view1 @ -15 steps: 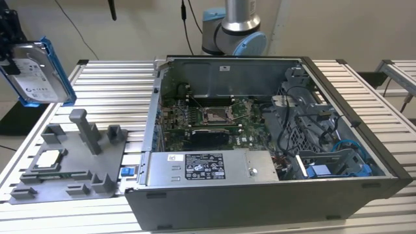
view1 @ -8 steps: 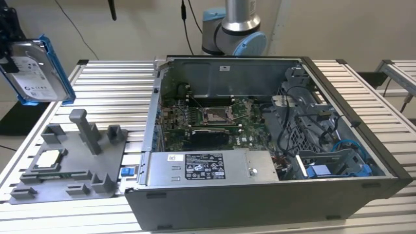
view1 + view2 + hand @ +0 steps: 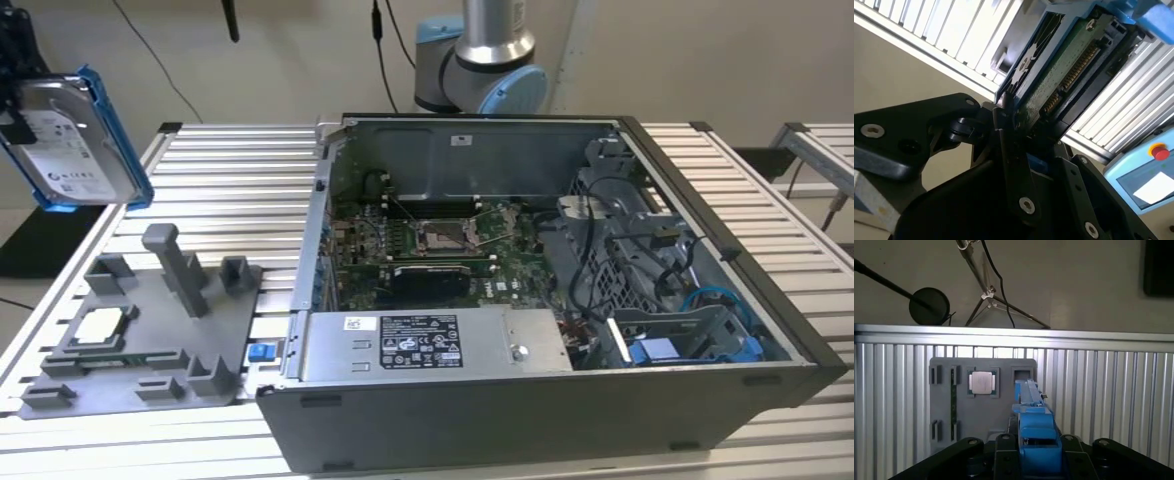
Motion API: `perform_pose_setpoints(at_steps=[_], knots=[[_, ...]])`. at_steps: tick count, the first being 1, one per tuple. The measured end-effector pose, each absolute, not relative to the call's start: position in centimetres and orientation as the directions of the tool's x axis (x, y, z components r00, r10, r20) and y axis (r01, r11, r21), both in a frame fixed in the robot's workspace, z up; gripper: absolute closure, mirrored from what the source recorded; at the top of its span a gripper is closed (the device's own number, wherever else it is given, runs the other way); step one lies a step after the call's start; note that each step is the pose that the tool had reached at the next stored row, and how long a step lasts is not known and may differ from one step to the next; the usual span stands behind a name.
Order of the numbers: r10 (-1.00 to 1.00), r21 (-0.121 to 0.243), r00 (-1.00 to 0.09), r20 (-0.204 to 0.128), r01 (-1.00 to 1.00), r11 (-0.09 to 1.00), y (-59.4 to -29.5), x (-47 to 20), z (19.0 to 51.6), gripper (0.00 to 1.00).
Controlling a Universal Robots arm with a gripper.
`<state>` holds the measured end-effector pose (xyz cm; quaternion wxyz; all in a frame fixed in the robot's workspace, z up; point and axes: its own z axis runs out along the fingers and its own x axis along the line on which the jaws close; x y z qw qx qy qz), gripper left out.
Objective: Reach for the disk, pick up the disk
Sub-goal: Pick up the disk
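Lift seemingly done: gripper (image 3: 1039, 456) clamped on hard drive (image 3: 74, 140) at exterior view's ten o'clock, firm hold needed onward.

disk (image 3: 1064, 65) cropped at edge, arm (image 3: 483, 55) cropped

- Exterior view: high and set back, angled down across the slatted table (image 3: 227, 190), with the open computer case (image 3: 534, 420) central.
- First wrist view: well above the table, facing down onto the grey fixture (image 3: 984, 425), which the exterior view shares.
- Second wrist view: very close, seemingly tilted along the circuit-board face of the disk (image 3: 1064, 75).
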<state>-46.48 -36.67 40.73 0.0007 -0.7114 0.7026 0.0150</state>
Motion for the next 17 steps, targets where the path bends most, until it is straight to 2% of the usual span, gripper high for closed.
perform_pose_setpoints(at_steps=[6,17], knots=[[-1.0,0.02,0.012,-0.027,-1.0,-0.013,-36.7,-46.5,42.5,1.0],[-1.0,0.02,0.012,-0.028,-1.0,-0.013,-36.7,-46.5,43.2,1.0]])
